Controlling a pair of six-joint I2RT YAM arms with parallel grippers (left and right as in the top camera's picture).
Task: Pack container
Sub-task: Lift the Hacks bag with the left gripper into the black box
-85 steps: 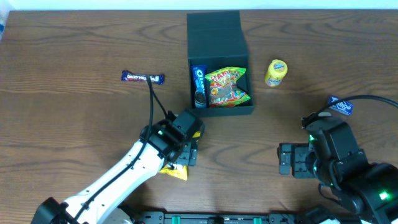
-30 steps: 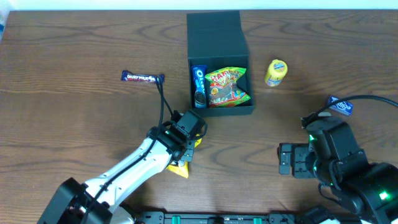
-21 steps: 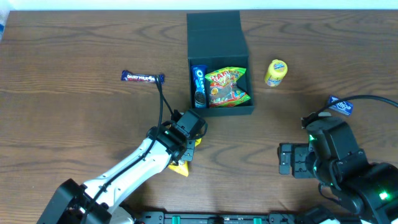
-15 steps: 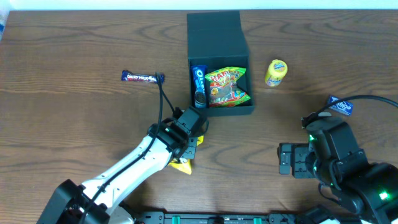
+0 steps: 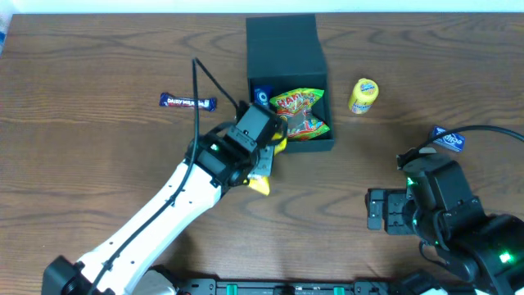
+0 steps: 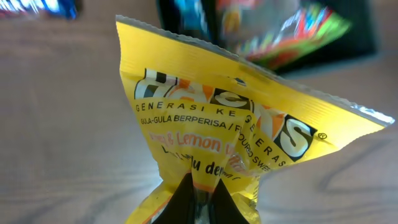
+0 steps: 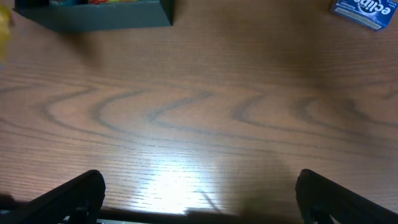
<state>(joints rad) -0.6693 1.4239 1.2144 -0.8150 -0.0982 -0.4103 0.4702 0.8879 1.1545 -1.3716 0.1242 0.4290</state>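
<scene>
Overhead view: container (image 5: 304,146) sits at the far middle of the desk (image 5: 98,180), flap lid folded back away from the arms, body open upward. Inside it are a green-and-red snack bag (image 5: 301,113) on the right and a blue Oreo pack (image 5: 260,91) against the left wall (mostly hidden by the arm).

Left fingers (image 6: 181,200) are closed on the middle of a yellow packet (image 6: 230,143), pinching it. The packet is off the desk, at the container's near-left corner. Print reads "Lemon" (brand name creased, not legible).

Right fingers (image 7: 78,193) are spread wide with nothing between them, low over bare desk, well apart from the container on its near-right side.

Loose on the desk:
- Dairy Milk bar (image 5: 187,102), left of the container
- small yellow bottle (image 5: 363,95), just right of it
- blue Eclipse pack (image 7: 362,11), far right
</scene>
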